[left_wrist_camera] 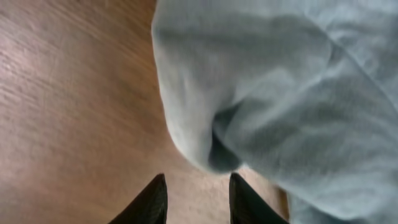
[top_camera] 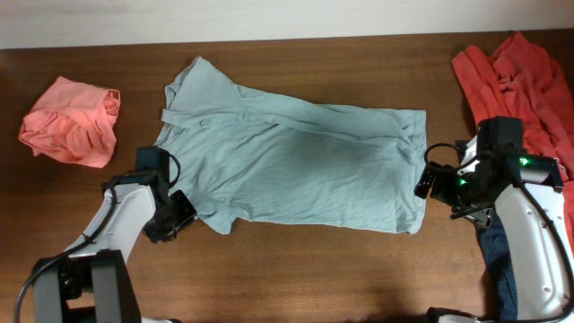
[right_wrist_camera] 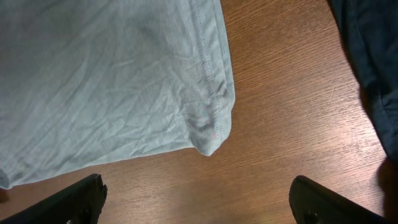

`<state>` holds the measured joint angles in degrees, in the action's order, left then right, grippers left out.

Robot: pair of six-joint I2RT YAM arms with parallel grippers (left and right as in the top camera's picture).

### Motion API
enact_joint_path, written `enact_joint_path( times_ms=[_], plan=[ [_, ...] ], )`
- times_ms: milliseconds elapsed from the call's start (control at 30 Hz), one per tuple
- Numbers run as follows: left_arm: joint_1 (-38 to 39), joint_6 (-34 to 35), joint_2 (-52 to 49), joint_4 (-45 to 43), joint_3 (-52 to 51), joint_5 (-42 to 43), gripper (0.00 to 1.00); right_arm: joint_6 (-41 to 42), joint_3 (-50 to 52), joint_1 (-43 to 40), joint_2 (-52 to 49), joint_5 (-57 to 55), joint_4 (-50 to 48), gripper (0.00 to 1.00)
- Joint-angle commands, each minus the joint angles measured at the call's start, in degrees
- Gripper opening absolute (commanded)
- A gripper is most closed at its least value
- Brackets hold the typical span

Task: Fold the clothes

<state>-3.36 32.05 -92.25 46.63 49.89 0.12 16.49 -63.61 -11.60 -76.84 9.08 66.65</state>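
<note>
Since the T-shirt (top_camera: 296,161) looks like thin soft jersey, we judge it light, floppy and a bit clingy on wood. It has no stiffness to push against, so it wants pinching at an edge and lifting, not shoving.

Overhead: the shirt lies spread flat on the table (top_camera: 296,278) between both arms, neck end on the side of the left gripper (top_camera: 179,215), bottom hem on the side of the right gripper (top_camera: 429,184). The salmon-pink garment (top_camera: 72,121) is bunched well outboard of the left gripper. The orange-red garment (top_camera: 520,81) sits beyond the right gripper, and the navy garment (top_camera: 502,260) is partly under that arm.

Left wrist: jaws stand narrow w/ bare wood in the gap and no cloth between the tips that we can see. The sleeve edge (left_wrist_camera: 217,149), rolled up off the table, is just ahead, slightly toward the right-hand finger. We judge that raised roll the easy grab pt.

Right wrist: jaws spread wide, holding nothing. The hem corner (right_wrist_camera: 214,134) lies straight ahead, about centred between the fingers, well below them. The stitched hem is thicker there, so it should slip less. It lies flat, though, so getting a finger under it may be fiddly.
</note>
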Motion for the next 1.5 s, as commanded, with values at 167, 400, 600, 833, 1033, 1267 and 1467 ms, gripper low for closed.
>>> enact_joint_path(
  times_ms=[167, 400, 600, 833, 1033, 1267, 1467],
  plan=[
    [-0.17, 1.18, 0.35, -3.15, -0.57, -6.01, 0.42, 0.35, 0.09, -0.07, 0.17, -0.31, -0.07, 0.99],
    [-0.13, 1.18, 0.33, -6.97, -1.55, -5.97, 0.43, 0.35, 0.09, -0.07, 0.17, -0.28, 0.13, 0.99],
    [-0.02, 0.81, 0.33, -5.25, -1.79, -2.80, 0.11, 0.35, 0.09, -0.07, 0.17, -0.28, 0.17, 0.99],
    [-0.09, -3.87, 1.40, 0.81, 3.67, -2.95, 0.01, 0.35, 0.09, -0.07, 0.17, -0.31, 1.09, 0.99],
    [-0.07, -6.95, 6.67, 9.62, 16.20, -8.15, 0.01, 0.35, 0.09, -0.07, 0.17, -0.31, 1.92, 0.99],
    [-0.07, -7.39, 7.65, 8.94, 17.44, -8.15, 0.01, 0.35, 0.09, -0.07, 0.17, -0.28, 3.80, 0.99],
    [-0.07, -7.78, 7.43, 5.70, 17.44, -8.13, 0.01, 0.33, 0.09, -0.07, 0.17, -0.31, 5.31, 0.99]
  ],
)
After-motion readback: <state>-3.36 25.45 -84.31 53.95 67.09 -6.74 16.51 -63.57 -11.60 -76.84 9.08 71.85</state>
